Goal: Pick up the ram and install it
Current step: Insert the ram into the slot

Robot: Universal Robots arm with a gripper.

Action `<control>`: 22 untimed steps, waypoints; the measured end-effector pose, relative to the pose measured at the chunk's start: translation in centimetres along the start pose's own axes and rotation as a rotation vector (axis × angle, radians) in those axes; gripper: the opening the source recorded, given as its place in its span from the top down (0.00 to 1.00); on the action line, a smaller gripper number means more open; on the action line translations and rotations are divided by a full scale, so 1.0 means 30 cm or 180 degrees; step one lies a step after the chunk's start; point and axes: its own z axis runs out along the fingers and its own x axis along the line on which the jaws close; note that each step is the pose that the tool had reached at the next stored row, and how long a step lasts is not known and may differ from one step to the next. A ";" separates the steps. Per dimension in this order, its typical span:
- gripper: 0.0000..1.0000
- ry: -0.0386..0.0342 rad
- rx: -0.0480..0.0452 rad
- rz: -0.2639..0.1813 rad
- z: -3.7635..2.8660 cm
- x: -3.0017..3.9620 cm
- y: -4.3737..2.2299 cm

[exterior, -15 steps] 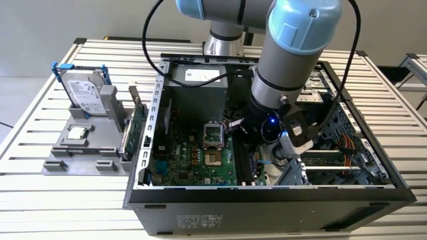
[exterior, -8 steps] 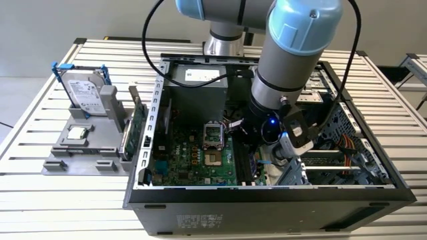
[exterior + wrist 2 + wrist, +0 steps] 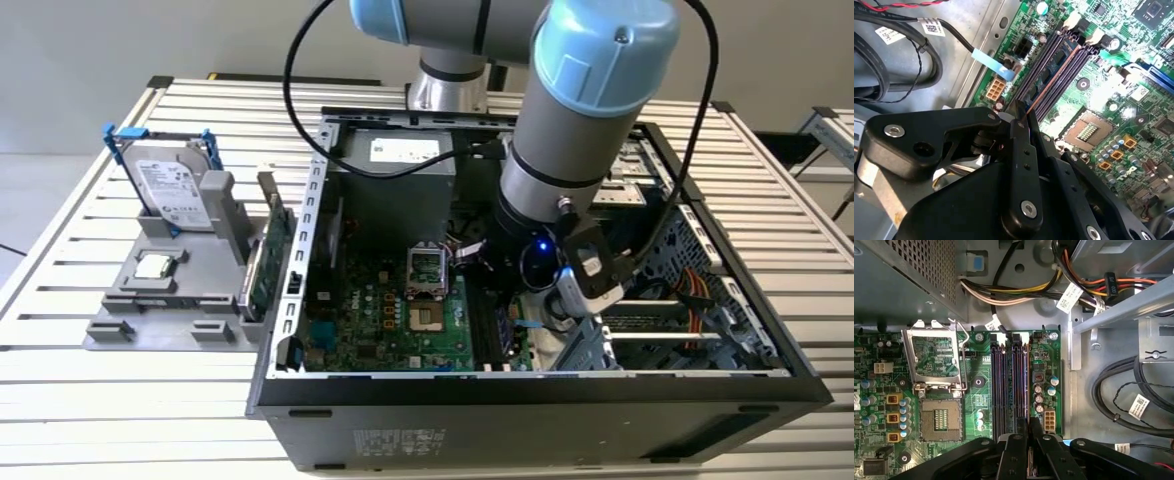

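A slatted metal surface carries an open computer case. The ram stands edge-on in the memory slots, apparently seated or nearly so, upper middle of the second wrist view. The end effector has its fingers nearly together around the ram's near end.

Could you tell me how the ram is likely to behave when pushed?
The ram looks a thin bare circuit card, so probably stiff, light, yet fragile if bent. Standing edge-on along the black slots at the claw, it may tilt under uneven pressure.
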 end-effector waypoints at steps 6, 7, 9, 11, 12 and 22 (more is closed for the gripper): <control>1.00 0.0000 0.0000 0.0000 0.002 0.000 0.000; 1.00 0.0000 0.0000 0.0000 0.002 0.000 0.000; 1.00 0.0000 0.0000 0.0000 0.002 0.000 0.000; 1.00 0.0000 0.0000 0.0000 0.002 0.000 0.000; 1.00 0.0000 0.0000 0.0000 0.002 0.000 0.000; 1.00 0.0001 -0.0001 -0.0030 0.020 -0.005 -0.002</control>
